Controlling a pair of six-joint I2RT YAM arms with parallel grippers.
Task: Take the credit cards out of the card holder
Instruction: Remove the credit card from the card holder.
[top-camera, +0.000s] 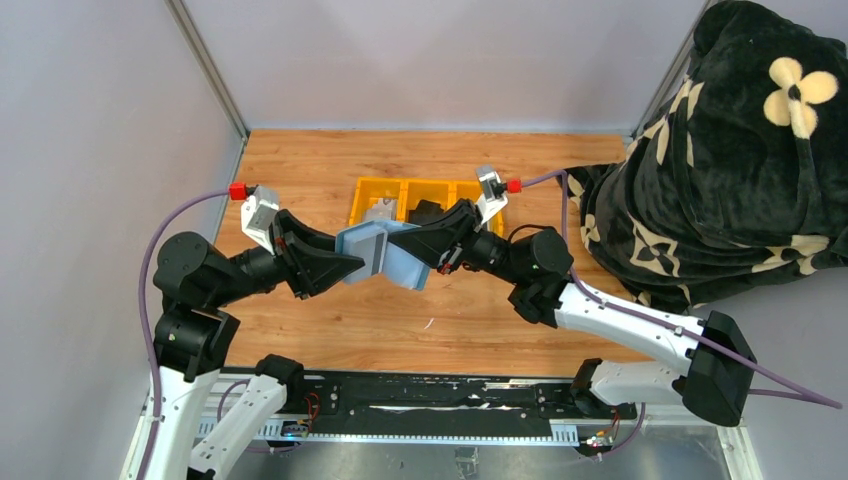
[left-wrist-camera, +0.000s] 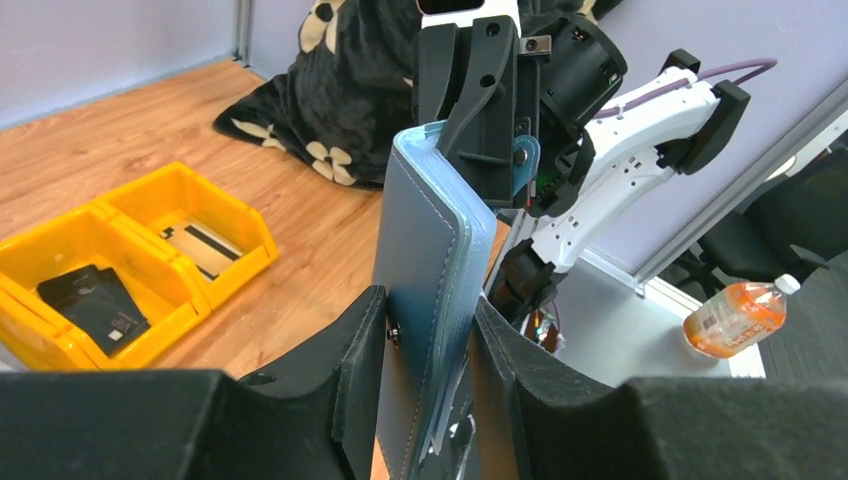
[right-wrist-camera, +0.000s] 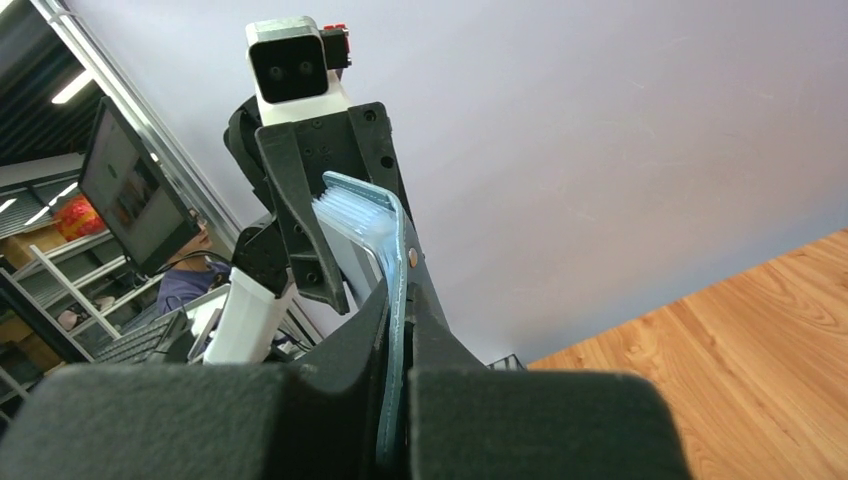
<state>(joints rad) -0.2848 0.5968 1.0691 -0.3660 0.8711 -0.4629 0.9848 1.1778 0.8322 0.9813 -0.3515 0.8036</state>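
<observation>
The blue-grey card holder (top-camera: 378, 255) hangs open in the air between both grippers, above the table. My left gripper (top-camera: 350, 264) is shut on its thicker half, which stands upright between my jaws in the left wrist view (left-wrist-camera: 428, 310). My right gripper (top-camera: 420, 246) is shut on the other flap (right-wrist-camera: 397, 262), which is only the thin cover. One credit card (left-wrist-camera: 200, 241) with a black stripe lies in the yellow tray (top-camera: 372, 183). I cannot tell whether cards sit inside the holder.
The yellow three-compartment tray (left-wrist-camera: 245, 262) lies behind the holder and holds a black pouch (top-camera: 426, 212). A black flowered blanket (top-camera: 720, 180) is heaped at the right. Grey walls close the left and back. A drink bottle (left-wrist-camera: 738, 316) lies off the table.
</observation>
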